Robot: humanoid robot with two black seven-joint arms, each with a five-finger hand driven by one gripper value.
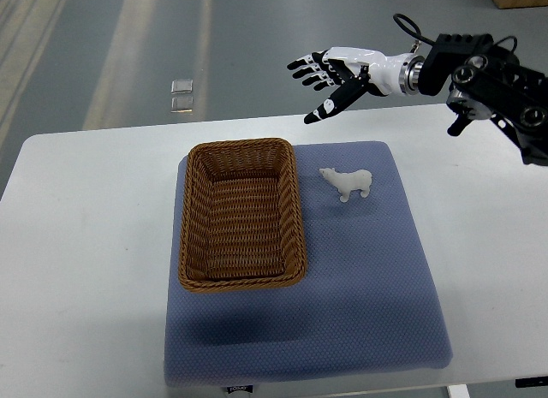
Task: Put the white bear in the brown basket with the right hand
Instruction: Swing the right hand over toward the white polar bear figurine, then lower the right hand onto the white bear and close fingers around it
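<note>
The right hand (330,77) hovers above the far table edge, fingers spread w/ nothing held, probably ready to reach down. The white bear (347,182) stands on the blue mat (368,278), just beside the empty brown basket (242,214)

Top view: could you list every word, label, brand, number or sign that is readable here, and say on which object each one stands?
No text can be read with certainty.
Small dark tag at the near edge of the blue mat: pale print, too small and blurred to read.
Brown basket, white bear, right hand, white table: no writing visible.
</note>
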